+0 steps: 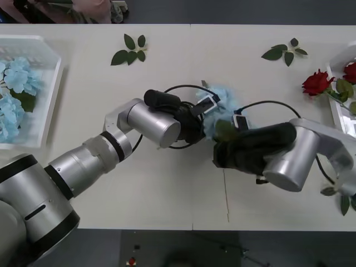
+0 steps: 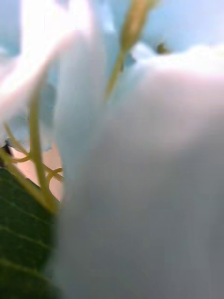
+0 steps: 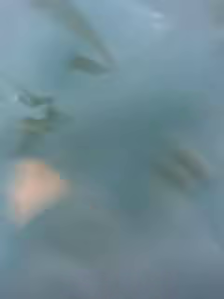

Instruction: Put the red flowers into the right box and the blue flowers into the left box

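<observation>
A: Right, where's the blue flower (image 1: 222, 100) atm?

B: Mid counter (image 1: 167, 183), a fluffy pale blue cluster w/ a dark green leaf (image 1: 225, 130) under it. Both arms meet on it. Left gripper (image 1: 207, 105) comes in from the left, right gripper (image 1: 236, 123) from the right, each touching or right up against the petals.

A: Jaws?

B: Can't tell for either. Front view has the tips buried in petals; the left wrist cam is just blue blur, petals (image 3: 116, 140) pressed to the lens. Right wrist cam gives pale petals (image 2: 149, 187) very close, thin yellow-green stalks (image 2: 39, 154) and a bit of dark leaf (image 2: 23, 243).

A: So held or not?

B: Can't say. The bloom sits between the two grippers, that's all I'd sign for.

A: Other blues?

B: Several already in the left box (image 1: 50, 61), far left of the counter, lying on its base w/ a green leaf among them.

A: Reds?

B: Red flowers at the far right: one rose (image 1: 317, 83) lies on the counter just beside the right box (image 1: 335, 108), its leaves over the rim. A second red bloom (image 1: 350, 72) is inside the box, cut by the frame edge.

A: Anything else?

B: Two bloomless leaf sprigs at the back of the counter, one back-left (image 1: 129, 50), one back-right (image 1: 285, 52), well apart. Also some leaves (image 1: 345, 203) near the right arm's elbow, low right.
</observation>
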Robot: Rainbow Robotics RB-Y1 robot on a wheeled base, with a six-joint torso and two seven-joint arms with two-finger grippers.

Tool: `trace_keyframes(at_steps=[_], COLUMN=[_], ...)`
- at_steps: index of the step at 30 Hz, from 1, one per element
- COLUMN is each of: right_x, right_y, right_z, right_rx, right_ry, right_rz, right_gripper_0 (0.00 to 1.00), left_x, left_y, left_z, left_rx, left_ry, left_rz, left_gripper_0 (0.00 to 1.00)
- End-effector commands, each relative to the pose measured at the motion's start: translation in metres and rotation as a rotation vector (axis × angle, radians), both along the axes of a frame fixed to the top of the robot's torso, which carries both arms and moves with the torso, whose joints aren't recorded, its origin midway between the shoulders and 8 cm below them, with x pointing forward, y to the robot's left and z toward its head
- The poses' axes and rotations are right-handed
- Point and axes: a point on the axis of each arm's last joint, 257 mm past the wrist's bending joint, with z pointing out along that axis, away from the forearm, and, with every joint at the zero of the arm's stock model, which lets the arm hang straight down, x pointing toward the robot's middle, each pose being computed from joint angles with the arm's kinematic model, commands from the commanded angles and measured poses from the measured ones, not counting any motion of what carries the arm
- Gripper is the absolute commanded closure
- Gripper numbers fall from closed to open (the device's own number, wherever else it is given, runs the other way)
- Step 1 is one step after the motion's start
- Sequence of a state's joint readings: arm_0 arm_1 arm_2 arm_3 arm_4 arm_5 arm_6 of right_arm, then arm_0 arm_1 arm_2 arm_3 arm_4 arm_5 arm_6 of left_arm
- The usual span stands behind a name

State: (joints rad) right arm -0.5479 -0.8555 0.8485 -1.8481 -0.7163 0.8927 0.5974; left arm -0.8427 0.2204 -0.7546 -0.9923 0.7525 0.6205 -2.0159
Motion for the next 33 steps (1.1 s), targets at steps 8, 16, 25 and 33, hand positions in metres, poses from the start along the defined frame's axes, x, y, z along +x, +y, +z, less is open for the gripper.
trace_keyframes(at_steps=[8, 16, 25, 33], right_x=[0.079, 0.063, 0.048, 0.035], right_y=[-0.048, -0.006, 0.095, 0.146], right_z=[0.132, 0.177, 0.243, 0.291], right_rx=[-0.023, 0.27, 0.456, 0.468], right_ry=[-0.32, -0.41, -0.561, -0.638], right_rz=[0.323, 0.501, 0.657, 0.782], right_gripper_0=[1.0, 1.0, 1.0, 1.0], left_x=[-0.007, -0.052, -0.051, -0.023], left_y=[0.184, 0.413, 0.584, 0.667], left_z=[0.195, 0.281, 0.258, 0.218], left_rx=[0.296, 0.656, 0.927, 0.841], left_ry=[-0.054, -0.119, -0.261, -0.332], left_rz=[0.081, 0.38, 0.666, 0.712], left_gripper_0=[1.0, 1.0, 1.0, 1.0])
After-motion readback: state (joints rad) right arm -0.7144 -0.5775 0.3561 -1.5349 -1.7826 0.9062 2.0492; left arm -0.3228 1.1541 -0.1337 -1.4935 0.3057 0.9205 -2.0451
